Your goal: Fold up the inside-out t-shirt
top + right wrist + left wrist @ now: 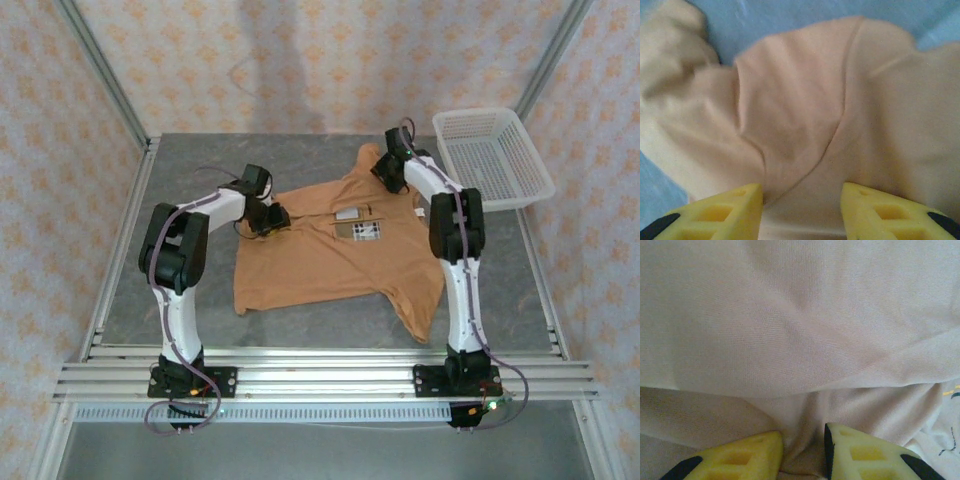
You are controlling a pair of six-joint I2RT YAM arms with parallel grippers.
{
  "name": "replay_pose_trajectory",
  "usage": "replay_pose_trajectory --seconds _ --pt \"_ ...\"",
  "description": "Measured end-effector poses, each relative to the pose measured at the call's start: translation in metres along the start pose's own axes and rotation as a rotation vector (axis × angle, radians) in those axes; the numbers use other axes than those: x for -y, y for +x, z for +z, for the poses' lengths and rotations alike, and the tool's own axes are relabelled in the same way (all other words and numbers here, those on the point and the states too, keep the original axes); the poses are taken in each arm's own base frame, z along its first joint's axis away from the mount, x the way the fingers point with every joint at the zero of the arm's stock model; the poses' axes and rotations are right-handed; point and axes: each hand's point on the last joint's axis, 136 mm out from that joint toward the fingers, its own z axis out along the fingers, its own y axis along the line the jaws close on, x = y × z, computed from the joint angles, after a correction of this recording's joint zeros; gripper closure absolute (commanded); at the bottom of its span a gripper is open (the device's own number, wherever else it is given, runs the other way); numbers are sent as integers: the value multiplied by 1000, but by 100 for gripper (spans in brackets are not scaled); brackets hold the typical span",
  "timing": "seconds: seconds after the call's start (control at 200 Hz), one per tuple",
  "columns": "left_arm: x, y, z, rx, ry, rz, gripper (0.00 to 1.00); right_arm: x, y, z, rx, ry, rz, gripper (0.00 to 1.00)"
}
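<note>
The inside-out t-shirt [330, 262] is tan and lies spread on the grey table [185, 165], with white labels [352, 214] showing near its collar. My left gripper [268, 220] sits at the shirt's left end. In the left wrist view its yellow fingers [747, 455] stand close together, and my left gripper [803, 440] is partly open over a bunched fold of the t-shirt [790, 330]. My right gripper [387, 168] is at the far right sleeve. In the right wrist view my right gripper [802, 195] is open, its fingers wide apart, with the t-shirt [805, 100] lying in folds between them.
A white mesh basket [492, 155] stands at the table's back right corner. Patterned walls and metal posts enclose the table on three sides. An aluminium rail [320, 378] with both arm bases runs along the near edge.
</note>
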Motion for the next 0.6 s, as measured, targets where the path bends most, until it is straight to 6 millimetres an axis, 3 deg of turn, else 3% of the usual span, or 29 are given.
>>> replay_pose_trajectory --seconds 0.14,0.27,0.39,0.5,0.595 --pt "-5 11 -5 -14 -9 22 67 47 58 -38 -45 49 2 54" --pt "-8 17 -8 -31 -22 30 67 58 72 -51 -67 67 -17 52" --pt "-9 19 -10 -43 -29 32 67 50 60 -59 -49 73 -74 50" --pt "-9 21 -10 -50 -33 29 68 14 21 -70 40 41 -148 49" --pt "-10 21 -11 -51 -34 28 68 -11 -11 -68 107 32 -203 49"
